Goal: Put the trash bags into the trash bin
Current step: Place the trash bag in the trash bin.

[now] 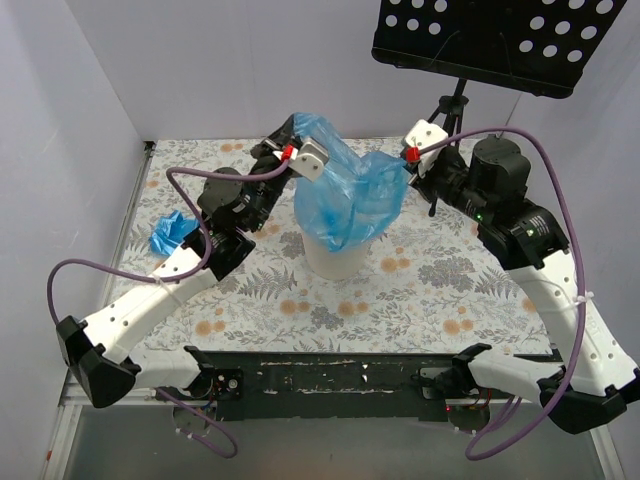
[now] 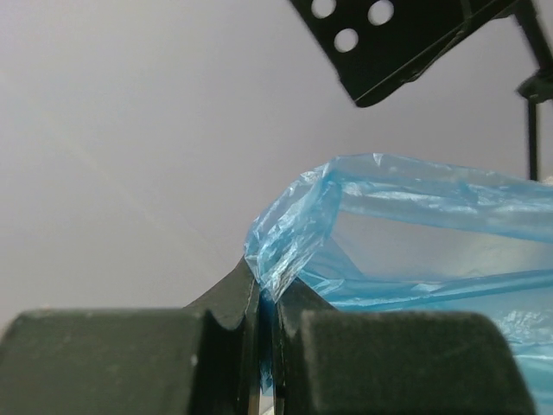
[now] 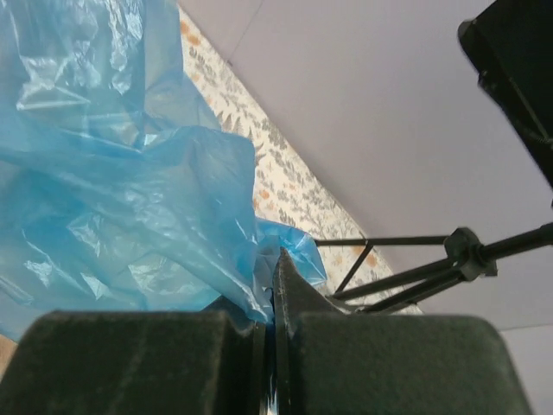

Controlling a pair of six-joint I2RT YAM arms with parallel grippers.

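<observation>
The trash bin (image 1: 335, 262) sat pretty much mid-table (image 1: 440, 300) on the flowery surface. One blue bag (image 1: 350, 195) was opened up, its lower part down around the bin's mouth and the rest sticking up above the rim. The left gripper (image 1: 300, 155) was pinched tight on the bag's left edge, film bunched right between its fingers. The right gripper (image 1: 408, 155) was clamped on the right edge the same way. A crumpled second bag (image 1: 172, 232) lay on the table off to the left, well apart from the bin. The black music stand (image 1: 500, 40) stood back right.
</observation>
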